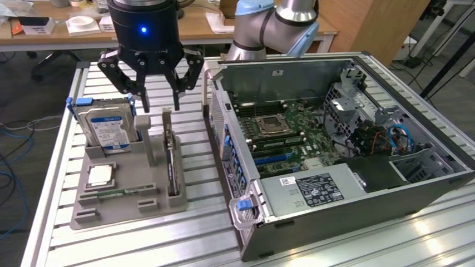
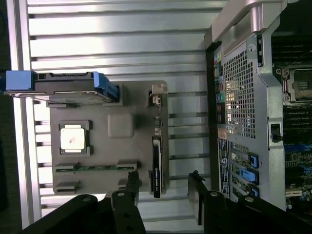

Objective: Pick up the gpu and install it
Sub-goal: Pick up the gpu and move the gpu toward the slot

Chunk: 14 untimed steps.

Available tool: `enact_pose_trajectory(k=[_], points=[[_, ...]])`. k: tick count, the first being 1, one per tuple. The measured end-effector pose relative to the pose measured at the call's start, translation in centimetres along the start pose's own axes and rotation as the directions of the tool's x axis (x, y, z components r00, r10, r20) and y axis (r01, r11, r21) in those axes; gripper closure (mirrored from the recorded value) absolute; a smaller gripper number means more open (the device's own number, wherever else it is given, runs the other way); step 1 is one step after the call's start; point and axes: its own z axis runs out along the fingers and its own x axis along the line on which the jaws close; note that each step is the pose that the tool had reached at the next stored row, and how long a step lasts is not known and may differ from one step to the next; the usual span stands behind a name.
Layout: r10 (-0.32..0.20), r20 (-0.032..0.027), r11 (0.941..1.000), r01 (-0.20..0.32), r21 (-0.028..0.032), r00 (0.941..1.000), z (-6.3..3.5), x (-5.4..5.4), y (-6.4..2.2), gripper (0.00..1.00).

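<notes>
The gpu (image 1: 172,164) is a thin dark card standing on edge in a slot of the grey holder (image 1: 152,183), its grey metal bracket (image 1: 167,119) at the far end. My gripper (image 1: 161,103) hangs well above the card, open, with nothing between its black fingers (image 1: 144,100). From the wrist camera the gpu (image 2: 156,168) is seen edge-on in the holder (image 2: 141,107), lined up between my spread fingertips (image 2: 131,179), gripper (image 2: 163,181).
An open computer case (image 1: 415,183) with its motherboard (image 1: 297,128) lies on the exterior view's right, close beside the holder. A silver hard drive (image 1: 110,128), a processor chip (image 1: 100,175) and a green memory stick (image 1: 119,192) also sit in the holder. All rests on a slatted metal table (image 1: 148,245).
</notes>
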Motion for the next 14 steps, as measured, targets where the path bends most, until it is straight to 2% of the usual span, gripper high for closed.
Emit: enact_pose_trajectory(k=[14], points=[[0.000, -0.0001, 1.0000, 0.000, -0.0014, 1.0000, 1.73, 0.0, -0.09, 0.47]])
